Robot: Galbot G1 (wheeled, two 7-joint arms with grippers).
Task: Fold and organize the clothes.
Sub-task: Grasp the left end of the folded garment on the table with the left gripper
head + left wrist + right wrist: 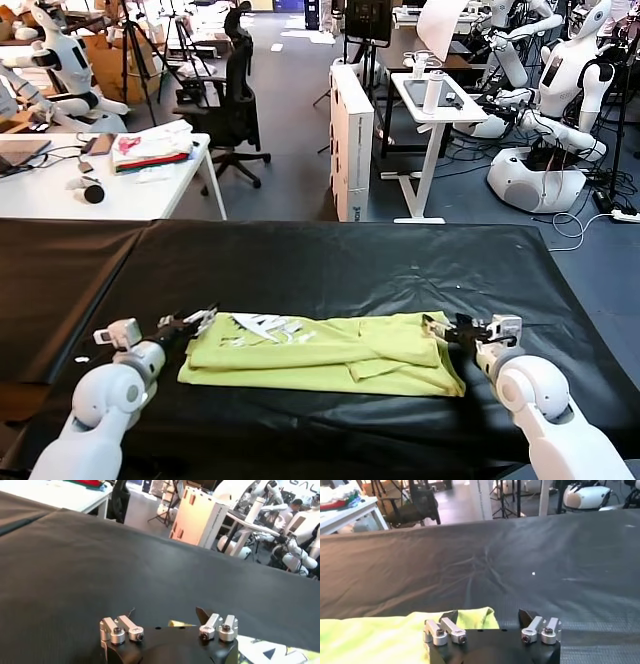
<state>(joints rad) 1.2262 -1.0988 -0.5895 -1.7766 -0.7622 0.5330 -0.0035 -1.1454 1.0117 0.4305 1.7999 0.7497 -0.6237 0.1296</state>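
With both sets of jaws spread, you are bringing the left gripper [200, 321] and right gripper [440, 328] to opposite ends of the T-shirt [330, 352]; pinch both far corners evenly.

Left hand [196, 322], right hand [441, 328] open, low.

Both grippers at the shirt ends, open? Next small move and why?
Probably close both on the fabric. The left gripper sits at the T-shirt's left end and the right gripper at its right end, both open, so neither grips cloth for the next fold.
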